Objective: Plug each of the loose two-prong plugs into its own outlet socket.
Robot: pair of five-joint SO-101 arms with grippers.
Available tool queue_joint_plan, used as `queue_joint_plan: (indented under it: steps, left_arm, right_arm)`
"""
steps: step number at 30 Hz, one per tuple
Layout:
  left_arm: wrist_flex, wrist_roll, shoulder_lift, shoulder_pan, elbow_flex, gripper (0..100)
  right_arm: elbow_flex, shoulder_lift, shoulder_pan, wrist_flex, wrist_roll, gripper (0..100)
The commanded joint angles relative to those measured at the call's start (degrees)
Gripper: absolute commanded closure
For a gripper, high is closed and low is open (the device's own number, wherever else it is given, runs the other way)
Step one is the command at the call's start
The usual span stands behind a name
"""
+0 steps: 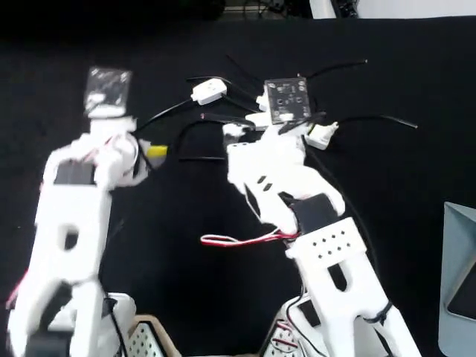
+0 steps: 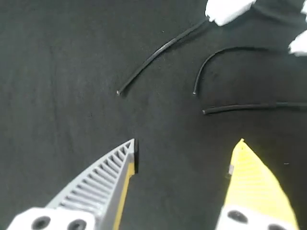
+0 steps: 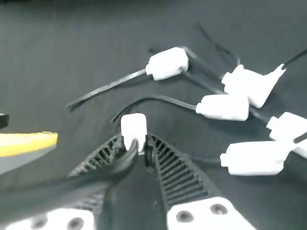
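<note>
A white plug (image 3: 134, 125) is pinched at the tip of the right pincer (image 3: 139, 145). The dark fingers are pressed onto its sides, so its body sticks out ahead of them; the prongs cannot be made out. It is probably gripped this way for plugging into an outlet socket. Other plugs (image 3: 167, 63) lie loose on the black cloth (image 2: 57, 57) ahead of it. The left pincer (image 2: 184, 143) is spread wide and empty above bare cloth, with cable ends (image 2: 144, 67) ahead of it and white connectors beyond. This arm is judged to be reaching in to grip a cable.
</note>
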Motion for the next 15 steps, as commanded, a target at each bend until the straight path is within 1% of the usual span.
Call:
queue_joint_plan:
  steps: [1,4,7,11,15]
  left_arm:
    - [-1.8,-10.1,18.3,-0.5,-17.3,69]
    - [-1.8,-15.6,29.4,-0.4,-28.0,69]
    - [-1.8,-18.7,40.1,0.1,-39.2,69]
    - [-1.5,-20.4,53.6,1.5,-53.1,69]
    - [-1.4,-20.5,65.7,2.6,-65.8,69]
  right_arm:
    - [1.5,-1.2,2.7,-6.3,-0.8,98.7]
    - [3.6,-1.2,3.0,-9.8,-1.0,98.7]
    - [4.6,-1.2,3.0,-11.4,-0.9,98.7]
    - [4.6,-1.2,3.0,-11.6,-0.9,98.7]
    - [4.7,-1.1,2.8,-11.6,-1.0,98.7]
